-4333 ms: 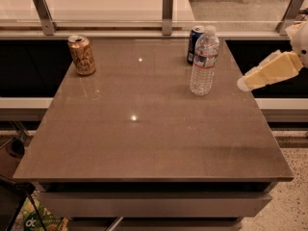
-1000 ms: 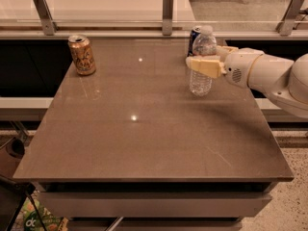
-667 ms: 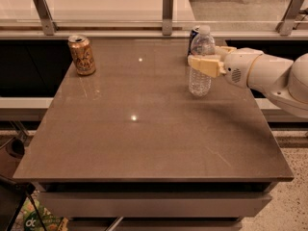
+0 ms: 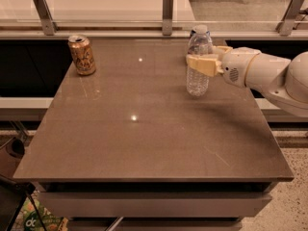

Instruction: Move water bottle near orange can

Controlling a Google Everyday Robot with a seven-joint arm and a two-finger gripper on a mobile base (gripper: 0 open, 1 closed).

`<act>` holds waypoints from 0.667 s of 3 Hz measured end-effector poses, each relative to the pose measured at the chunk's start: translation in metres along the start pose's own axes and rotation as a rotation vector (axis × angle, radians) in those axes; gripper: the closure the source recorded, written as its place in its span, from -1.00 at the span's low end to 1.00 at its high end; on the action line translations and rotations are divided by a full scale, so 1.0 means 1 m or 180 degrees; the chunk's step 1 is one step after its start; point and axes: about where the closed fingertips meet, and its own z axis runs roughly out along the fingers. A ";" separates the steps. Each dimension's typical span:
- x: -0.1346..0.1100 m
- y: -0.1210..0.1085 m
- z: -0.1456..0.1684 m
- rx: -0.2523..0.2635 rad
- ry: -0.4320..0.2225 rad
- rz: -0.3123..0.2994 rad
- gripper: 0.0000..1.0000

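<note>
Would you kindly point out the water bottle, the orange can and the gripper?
water bottle (image 4: 197, 83), camera view, lower ribbed body.
orange can (image 4: 82, 57), camera view, middle of its side.
gripper (image 4: 196, 63), camera view, tan tip across the bottle's middle.

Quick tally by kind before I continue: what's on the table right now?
Water bottle: 1, gripped at mid-height by the end effector, which reaches in from the right
Orange can: 1
Dark can, mostly hidden behind the bottle: 1
Total: 3
</note>
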 end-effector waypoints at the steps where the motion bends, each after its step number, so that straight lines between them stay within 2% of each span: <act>1: 0.000 0.000 0.000 0.0000 0.0000 0.0000 1.00; 2: -0.019 0.008 0.010 -0.0079 -0.0092 -0.0013 1.00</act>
